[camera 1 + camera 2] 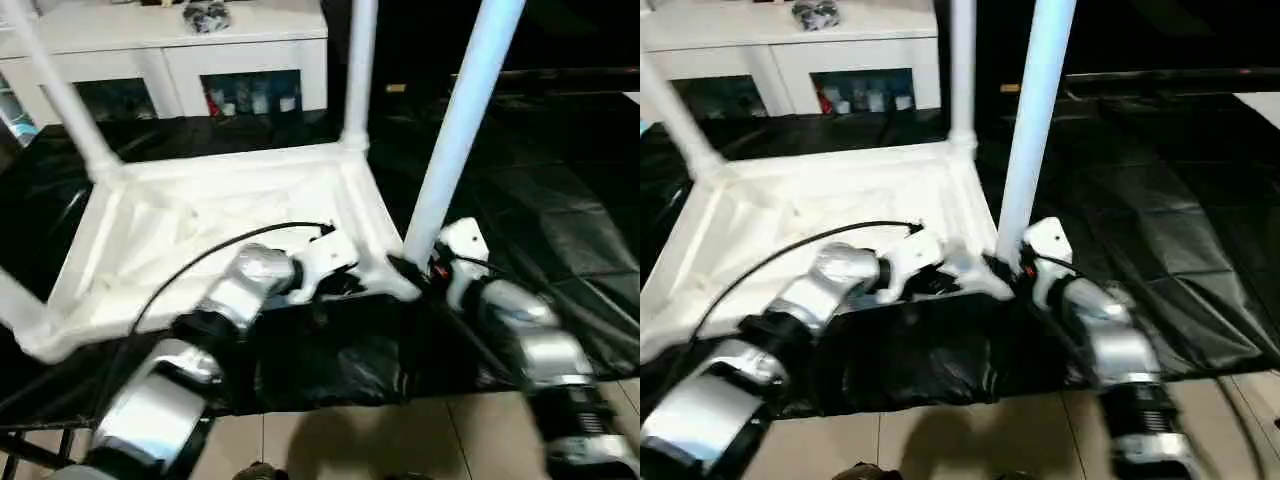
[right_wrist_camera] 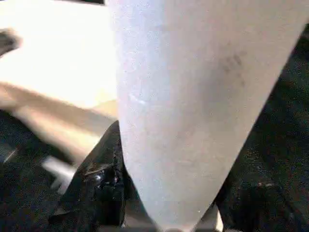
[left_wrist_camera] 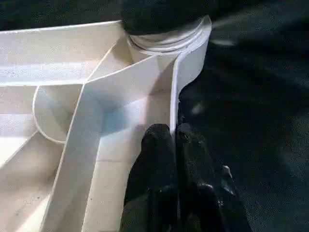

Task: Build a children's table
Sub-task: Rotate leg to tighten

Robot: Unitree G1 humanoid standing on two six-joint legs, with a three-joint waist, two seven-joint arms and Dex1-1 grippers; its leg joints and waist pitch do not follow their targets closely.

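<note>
While my left claw pinches the inverted children's table's near-right rim and my right claw clamps the tilted leg at that corner, misalignment could jam the socket.

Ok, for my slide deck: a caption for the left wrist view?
Left gripper, shut on the rim of the upturned white tabletop, beside a corner socket.

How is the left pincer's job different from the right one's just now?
The left pincer is shut on the tabletop's thin rim beside the near corner socket; the right pincer wraps the thick round leg standing in that socket. The left is pinched nearly flat, the right held half wide. Both have black fingers and work at the same corner.
</note>
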